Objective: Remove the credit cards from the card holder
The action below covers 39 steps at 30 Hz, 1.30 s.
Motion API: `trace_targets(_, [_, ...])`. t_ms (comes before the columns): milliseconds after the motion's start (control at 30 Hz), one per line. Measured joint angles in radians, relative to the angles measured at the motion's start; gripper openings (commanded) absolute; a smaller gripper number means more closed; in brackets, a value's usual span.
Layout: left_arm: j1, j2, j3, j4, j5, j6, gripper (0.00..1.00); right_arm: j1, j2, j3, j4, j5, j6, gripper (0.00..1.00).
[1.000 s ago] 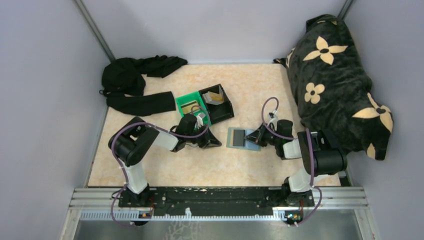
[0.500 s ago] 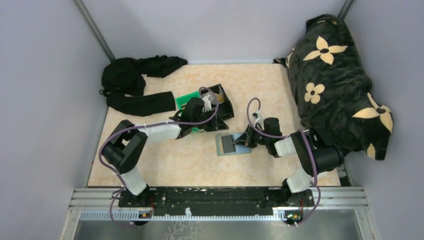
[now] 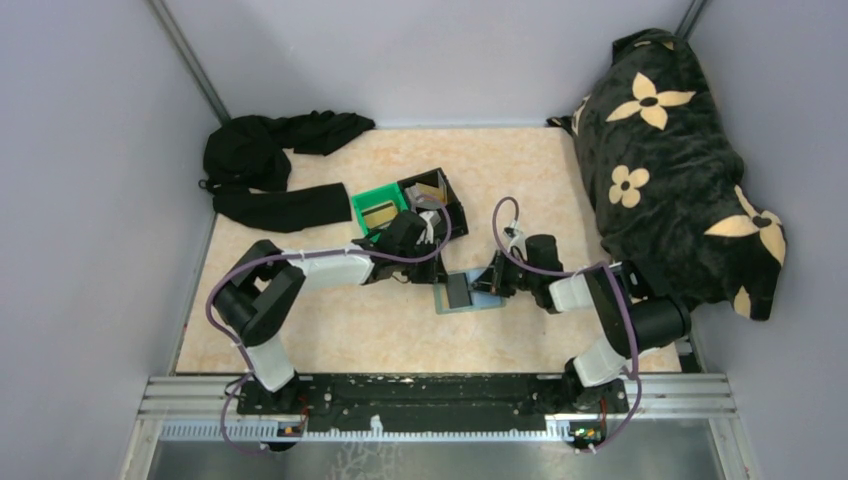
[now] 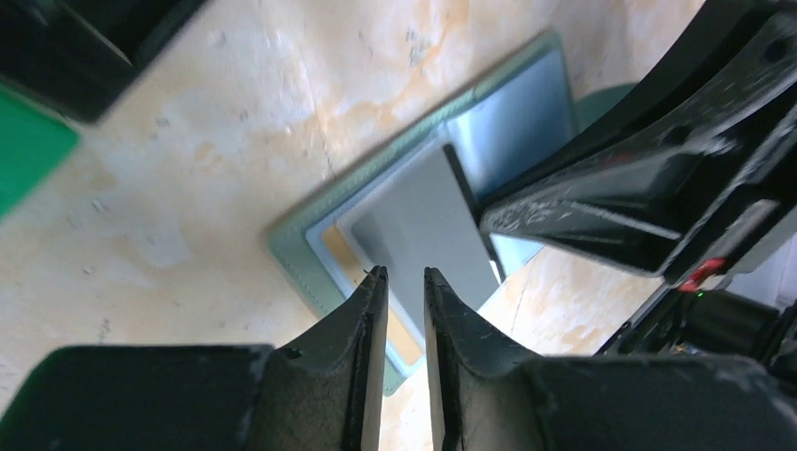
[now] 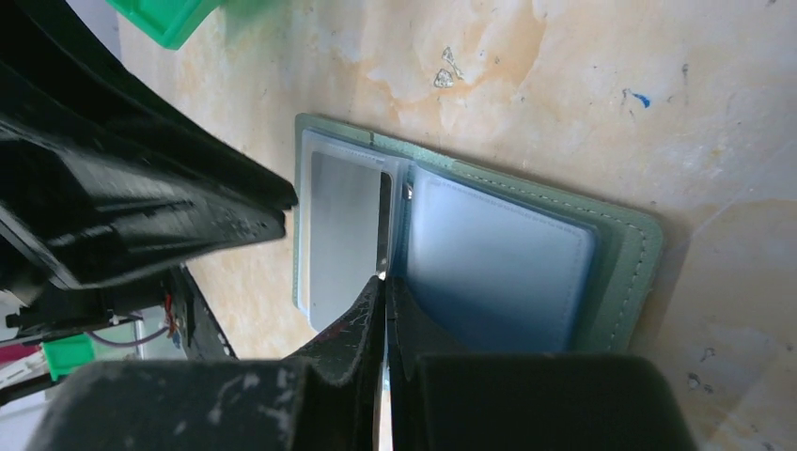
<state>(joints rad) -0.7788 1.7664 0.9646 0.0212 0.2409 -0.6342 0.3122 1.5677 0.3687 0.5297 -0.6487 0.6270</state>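
The card holder (image 3: 462, 292) lies open on the table; its grey-blue panels (image 5: 498, 258) show in the right wrist view. A pale grey credit card (image 4: 423, 211) sits in its left sleeve, with a tan-gold card edge (image 4: 340, 252) under it. My left gripper (image 4: 402, 274) hovers just over that grey card, its jaws a narrow gap apart with nothing between them. My right gripper (image 5: 385, 280) is shut, tips on the holder's middle fold; I cannot tell whether it pinches a sleeve. In the top view the left gripper (image 3: 437, 270) and right gripper (image 3: 490, 287) flank the holder.
A green bin (image 3: 358, 200) holds a tan-gold card (image 3: 378, 214), and beside it a black bin (image 3: 455, 218) holds another card (image 3: 432, 190). Black cloth (image 3: 265, 170) lies at the back left. A black flowered cushion (image 3: 670, 150) fills the right side.
My left gripper swung toward the bins, then came back to the card holder's left edge. The right gripper slid the holder a little left and nearer.
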Motion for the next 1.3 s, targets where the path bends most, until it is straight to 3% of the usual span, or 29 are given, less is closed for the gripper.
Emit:
trace_targets(100, [-0.023,0.003,-0.028,-0.005,-0.005,-0.003,0.26,0.0,-0.003,0.003,-0.008,0.006,-0.008,0.07])
trace_targets(167, [-0.031,0.005,-0.037,0.002,-0.003,-0.011,0.26,0.0,-0.003,0.007,-0.012,0.008,-0.01,0.0])
trace_targets(567, [-0.034,0.012,-0.042,0.023,-0.002,-0.027,0.26,-0.002,-0.028,0.006,-0.03,0.028,-0.022,0.0])
trace_targets(933, [-0.034,0.012,-0.042,0.025,-0.002,-0.027,0.26,-0.097,-0.037,-0.018,0.0,0.002,-0.006,0.0])
trace_targets(967, [-0.034,0.012,-0.042,0.025,-0.002,-0.027,0.27,-0.097,-0.037,-0.018,0.001,-0.001,-0.006,0.03])
trace_targets(1133, [-0.035,0.004,-0.043,0.019,-0.006,-0.026,0.28,-0.091,-0.049,-0.016,-0.026,-0.004,-0.016,0.36])
trace_targets(1300, [-0.037,-0.024,-0.011,-0.071,-0.058,-0.002,0.32,-0.015,-0.147,0.043,-0.18,0.098,-0.085,0.43])
